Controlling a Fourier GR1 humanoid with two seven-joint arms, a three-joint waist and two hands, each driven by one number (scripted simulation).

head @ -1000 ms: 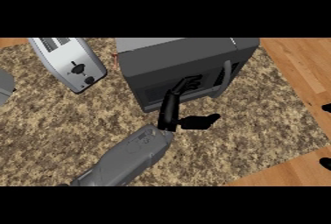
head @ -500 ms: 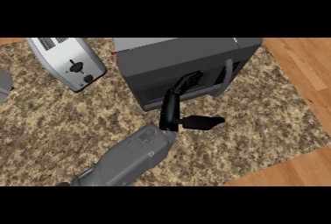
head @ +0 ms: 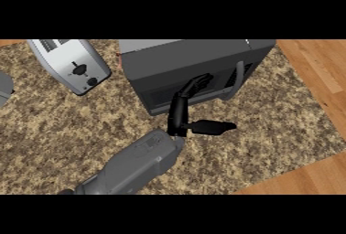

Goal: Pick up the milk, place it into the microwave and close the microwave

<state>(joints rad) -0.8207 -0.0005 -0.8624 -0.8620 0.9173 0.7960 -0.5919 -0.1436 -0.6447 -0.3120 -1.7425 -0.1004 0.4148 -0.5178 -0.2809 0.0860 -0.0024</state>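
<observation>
Status: closing stage. My hand (head: 184,106) reaches from my forearm (head: 132,167) up to the front of the microwave (head: 192,68). The fingers are straight and rest against the door (head: 177,89), near the handle (head: 236,80); the thumb sticks out to the side, clear of the door. The hand holds nothing. From the view alone I cannot say for certain which of my hands this is; it enters from lower left, so I read it as the left. No other hand shows.

Milk: not visible anywhere on the counter (head: 61,132). With the door across the front, I judge that the milk is inside the microwave, but the interior is hidden and this cannot be confirmed.

Done, by my reading: pick-up and placement. Left: the door looks flush or nearly flush with the body; I cannot tell whether it is fully latched, so a final push may remain, then withdrawal of the hand.

Other items: a toaster (head: 69,64) stands well to the left of the microwave.

Markings: no brand, label or readable writing on the microwave, the toaster or the counter.
</observation>
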